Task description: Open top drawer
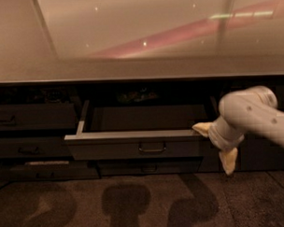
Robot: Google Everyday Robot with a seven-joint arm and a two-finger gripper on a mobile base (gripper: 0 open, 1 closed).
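The top drawer (115, 149) is a wide dark grey drawer under the counter, pulled well out. Its grey inner floor (147, 119) and pale left rail (82, 120) show. Its rectangular loop handle (152, 147) sits in the middle of the front. My gripper (215, 144) is at the drawer's right end, to the right of the handle and apart from it. It is open. One pale finger (202, 127) lies at the front's top right corner and the other (228, 161) points down beside the front. The white arm (254, 114) comes in from the right.
A pale glossy countertop (139, 40) overhangs the drawers. Narrower dark drawers (30, 119) stack at the left, the lowest (43, 169) slightly out with something pale on top. A slim drawer (148, 167) sits below the open one. Brown floor (136, 204) carries shadows.
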